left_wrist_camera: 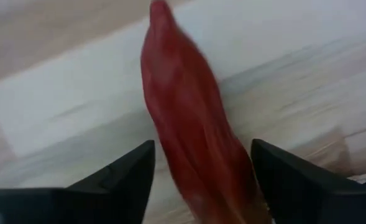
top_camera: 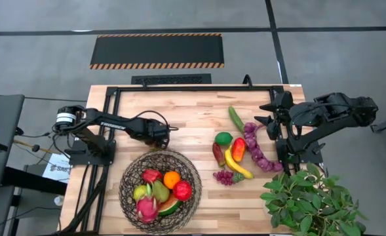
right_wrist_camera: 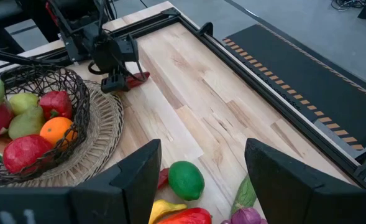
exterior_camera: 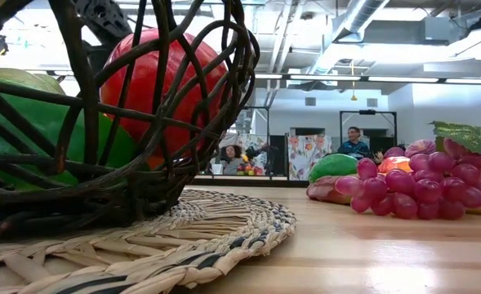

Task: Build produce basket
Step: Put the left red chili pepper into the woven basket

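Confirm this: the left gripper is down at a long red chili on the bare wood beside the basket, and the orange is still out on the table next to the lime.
One thing is wrong: the orange lies inside the basket, not by the lime, as the high view shows. The rest holds: the left gripper is down at the long red chili on the wood beside the basket.

A: Where does the high view sit?
B: Directly overhead, looking straight down on the whole table [top_camera: 193,111], with the basket [top_camera: 160,187] at about seven o'clock.
A: And the low one?
B: At tabletop height, right against the basket [exterior_camera: 101,106], facing level across the wood into the room.
A: The wrist cameras?
B: The left one looks closely past its own fingers [left_wrist_camera: 123,177] at the long red chili. The right one looks across the table from farther off and shares the basket [right_wrist_camera: 36,124] with both fixed views.
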Action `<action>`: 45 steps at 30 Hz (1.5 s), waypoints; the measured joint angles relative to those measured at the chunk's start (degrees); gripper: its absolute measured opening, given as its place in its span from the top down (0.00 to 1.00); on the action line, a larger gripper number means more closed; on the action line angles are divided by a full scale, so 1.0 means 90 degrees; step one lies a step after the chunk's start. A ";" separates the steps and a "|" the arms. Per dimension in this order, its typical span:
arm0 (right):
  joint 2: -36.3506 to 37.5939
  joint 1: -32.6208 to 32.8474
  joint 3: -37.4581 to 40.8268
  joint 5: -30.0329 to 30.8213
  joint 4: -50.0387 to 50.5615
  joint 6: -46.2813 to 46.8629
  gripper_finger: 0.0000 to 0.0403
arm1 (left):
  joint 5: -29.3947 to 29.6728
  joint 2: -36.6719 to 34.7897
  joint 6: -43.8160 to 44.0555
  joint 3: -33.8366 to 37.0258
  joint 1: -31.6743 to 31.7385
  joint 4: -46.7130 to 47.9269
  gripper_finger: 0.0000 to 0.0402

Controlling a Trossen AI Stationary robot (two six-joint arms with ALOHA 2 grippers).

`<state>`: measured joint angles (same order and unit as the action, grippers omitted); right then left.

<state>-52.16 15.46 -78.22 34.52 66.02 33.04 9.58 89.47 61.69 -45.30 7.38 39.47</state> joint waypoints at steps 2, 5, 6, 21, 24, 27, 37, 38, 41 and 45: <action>0.0000 0.0000 0.0000 0.0000 -0.0001 0.0002 0.37 | -0.0193 -0.0004 0.0041 0.0172 0.0029 -0.0257 0.43; 0.0000 0.0000 0.0000 0.0000 -0.0001 0.0010 0.37 | -0.0232 -0.0030 0.0049 0.0249 0.0056 -0.0368 0.51; 0.0000 0.0002 0.0000 0.0000 -0.0001 0.0010 0.37 | -0.0232 -0.0027 0.0031 0.0234 0.0057 -0.0366 0.53; 0.0010 0.0000 0.0000 0.0000 -0.0001 0.0007 0.37 | 0.0006 0.0010 -0.1333 -0.0862 0.0056 -0.0454 0.75; 0.0010 0.0000 0.0000 0.0000 -0.0001 0.0005 0.37 | 0.0023 0.0010 -0.1738 -0.1407 0.0056 -0.0383 0.76; 0.0010 0.0000 0.0000 0.0000 -0.0001 0.0005 0.37 | 0.0027 0.0010 -0.2100 -0.2121 0.0012 -0.0082 0.76; 0.0010 0.0000 0.0000 0.0002 0.0046 0.0002 0.37 | -0.0398 -0.0002 -0.3766 -0.4302 -0.1355 0.0926 0.76; 0.0010 0.0000 0.0000 0.0003 0.0045 0.0000 0.37 | -0.0428 -0.0002 -0.3790 -0.4401 -0.1577 0.0939 0.76; 0.0010 0.0000 0.0000 0.0005 0.0043 -0.0002 0.37 | -0.0223 -0.0005 -0.3595 -0.4514 -0.2253 0.1344 0.76; 0.0007 0.0000 0.0000 0.0005 0.0045 -0.0003 0.37 | 0.0619 -0.0004 -0.2574 -0.4416 -0.3041 0.2440 0.76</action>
<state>-52.10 15.46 -78.22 34.57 66.43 33.01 15.15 89.44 38.52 -85.05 -19.99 61.43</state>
